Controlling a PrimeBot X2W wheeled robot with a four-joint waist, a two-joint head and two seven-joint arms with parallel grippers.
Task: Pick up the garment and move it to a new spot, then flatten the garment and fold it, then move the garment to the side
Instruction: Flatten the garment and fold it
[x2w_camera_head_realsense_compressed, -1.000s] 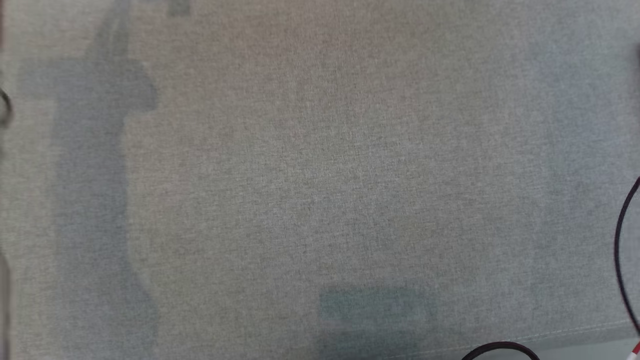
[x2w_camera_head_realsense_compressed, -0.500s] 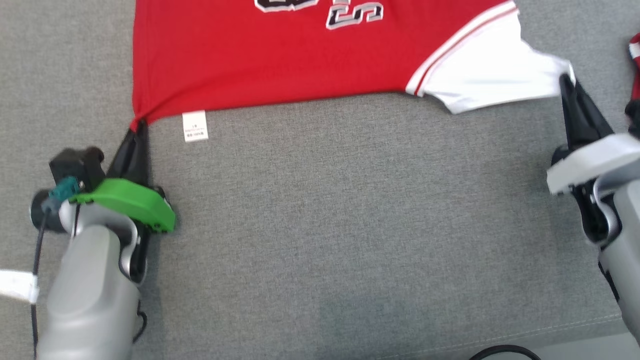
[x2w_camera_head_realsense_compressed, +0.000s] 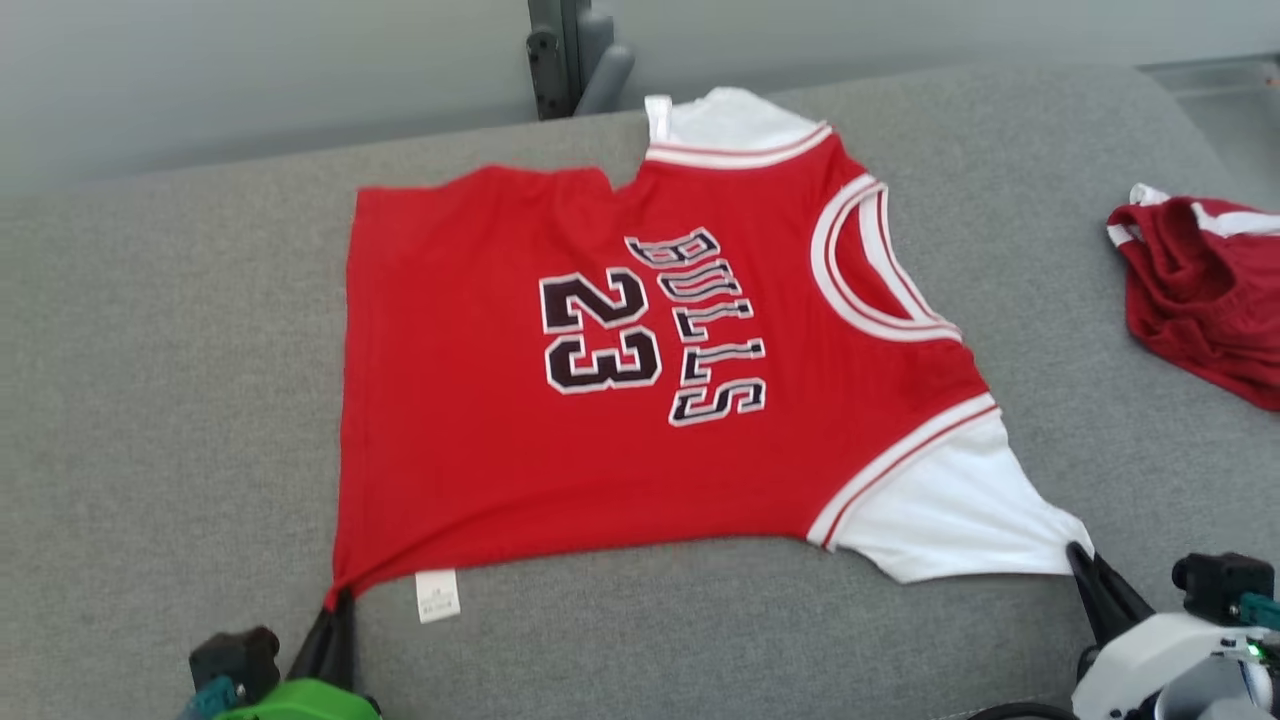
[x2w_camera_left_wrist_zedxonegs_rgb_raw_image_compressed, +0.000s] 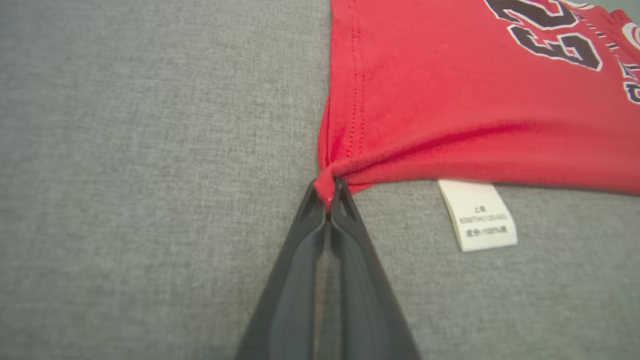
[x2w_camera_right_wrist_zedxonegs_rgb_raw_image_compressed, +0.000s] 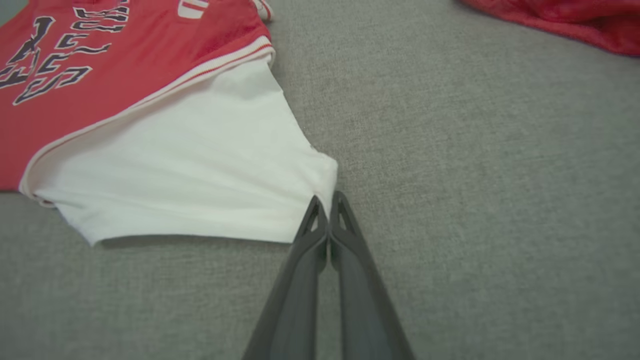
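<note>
Chest word: "BULLS" (x2w_camera_head_realsense_compressed: 705, 325), black letters edged white, on the red jersey with white sleeves (x2w_camera_head_realsense_compressed: 480, 480) spread across the middle of the grey fabric bench (x2w_camera_head_realsense_compressed: 150, 400).
Chest number: "23" (x2w_camera_head_realsense_compressed: 598, 332), same lettering, beside the word on the side of the bench's left edge.
Hem tag: small white fabric care tag (x2w_camera_left_wrist_zedxonegs_rgb_raw_image_compressed: 477, 215) at the jersey's near left corner; "100%" is readable, the other lines are too small.

The bottom edge of the head view is cutting off the left gripper (x2w_camera_head_realsense_compressed: 338, 603) and the right gripper (x2w_camera_head_realsense_compressed: 1076, 552), so just their dark fingers and a bit of body are showing. The right edge is cutting off the other red cloth (x2w_camera_head_realsense_compressed: 1200, 290). Two corners of the jersey (x2w_camera_head_realsense_compressed: 600, 450) are hiding between those fingers. The label (x2w_camera_head_realsense_compressed: 437, 595) is showing print too tiny to read there.
</note>
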